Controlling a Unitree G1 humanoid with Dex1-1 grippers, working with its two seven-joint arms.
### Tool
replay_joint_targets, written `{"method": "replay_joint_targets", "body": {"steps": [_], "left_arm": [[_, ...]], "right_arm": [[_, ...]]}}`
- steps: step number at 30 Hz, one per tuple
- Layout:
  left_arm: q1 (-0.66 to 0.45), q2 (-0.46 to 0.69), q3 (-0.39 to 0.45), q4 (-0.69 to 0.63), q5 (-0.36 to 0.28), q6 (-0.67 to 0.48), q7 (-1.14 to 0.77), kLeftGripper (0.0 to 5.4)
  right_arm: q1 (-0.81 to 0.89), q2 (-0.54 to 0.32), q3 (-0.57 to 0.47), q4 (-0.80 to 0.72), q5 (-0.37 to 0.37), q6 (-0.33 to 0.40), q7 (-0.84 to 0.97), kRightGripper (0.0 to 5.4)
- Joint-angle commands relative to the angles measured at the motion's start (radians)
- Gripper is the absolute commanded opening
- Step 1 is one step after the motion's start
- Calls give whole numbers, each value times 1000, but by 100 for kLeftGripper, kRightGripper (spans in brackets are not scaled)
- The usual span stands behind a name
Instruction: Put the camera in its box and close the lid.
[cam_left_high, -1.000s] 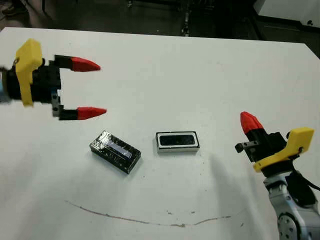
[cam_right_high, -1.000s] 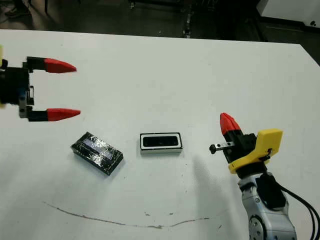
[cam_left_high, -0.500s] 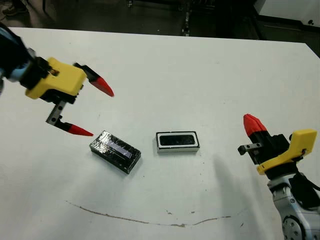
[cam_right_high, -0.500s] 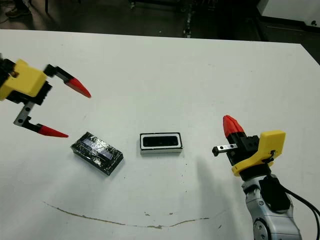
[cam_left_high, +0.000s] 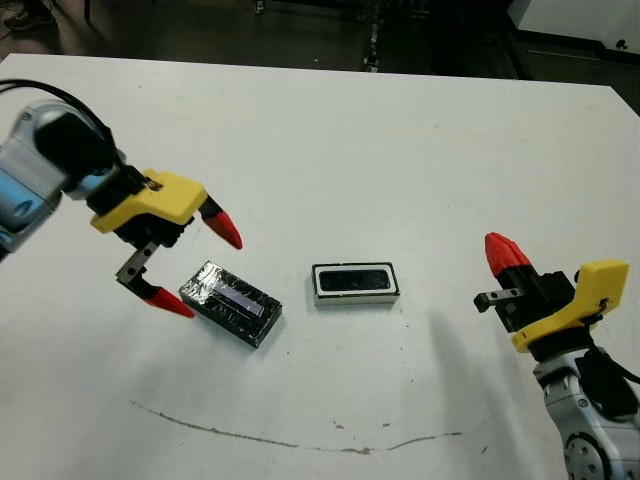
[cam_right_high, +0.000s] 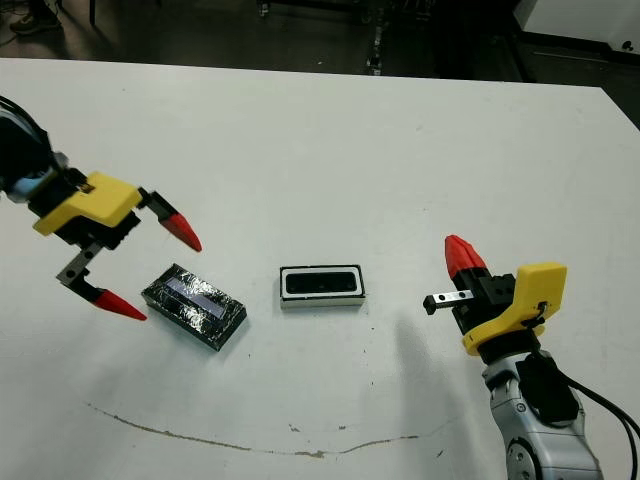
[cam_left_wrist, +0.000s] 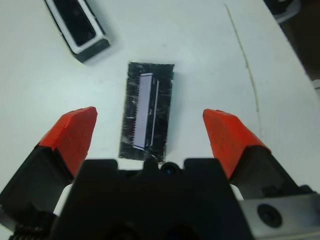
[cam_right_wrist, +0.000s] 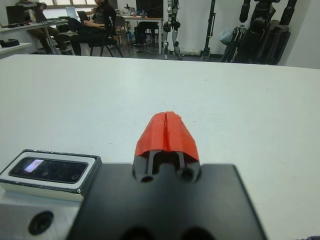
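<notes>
The box (cam_left_high: 318, 292), a shallow tray with a white rim, sits mid-table. The camera (cam_left_high: 354, 279), a slim black bar, lies inside it. To its left the glossy black lid (cam_left_high: 231, 303) with a pale stripe lies flat on the table at an angle. My left gripper (cam_left_high: 203, 270) hangs open just above the lid's left end, one fingertip on either side of it. In the left wrist view the lid (cam_left_wrist: 147, 112) lies between the open fingers (cam_left_wrist: 72, 132). My right gripper (cam_left_high: 503, 250) is shut, holds nothing, and stands well right of the box.
A thin dark scrawl (cam_left_high: 300, 440) runs along the white table near its front. The table's far edge (cam_left_high: 320, 72) borders a dark floor. In the right wrist view, people sit on chairs (cam_right_wrist: 95, 25) beyond the table, among stands and equipment.
My left gripper has swung down and to the right, from above the table's left side to just over the lid, staying open. The right gripper, box and lid have not moved.
</notes>
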Motion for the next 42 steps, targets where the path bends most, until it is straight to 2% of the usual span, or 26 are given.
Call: {"method": "replay_joint_targets", "body": {"steps": [1, 10, 13, 18, 28, 31, 42], "left_arm": [[-43, -29, -59, 42, 8, -29, -5, 540], [-61, -86, -133, 116, -32, -102, -5, 540], [-78, -95, -159, 103, -13, -62, -5, 540], [-77, -105, -133, 72, 38, -75, -5, 540], [-82, -112, -154, 31, 54, -34, -5, 540], [-72, -116, -144, 33, 84, -77, -5, 540], [-60, -124, -144, 23, 140, -59, -5, 540]], "right_arm": [[12, -16, 0, 2, 5, 8, 1, 1], [16, -19, 11, 6, -20, -11, 0, 1], [16, -23, 12, 9, -21, -13, 1, 1], [18, -21, 12, 8, -19, -13, -1, 1], [17, -19, 13, 7, -8, -14, 0, 1], [16, -17, 13, 5, -3, -12, -1, 1], [12, -17, 17, 14, -5, -24, 4, 1]]}}
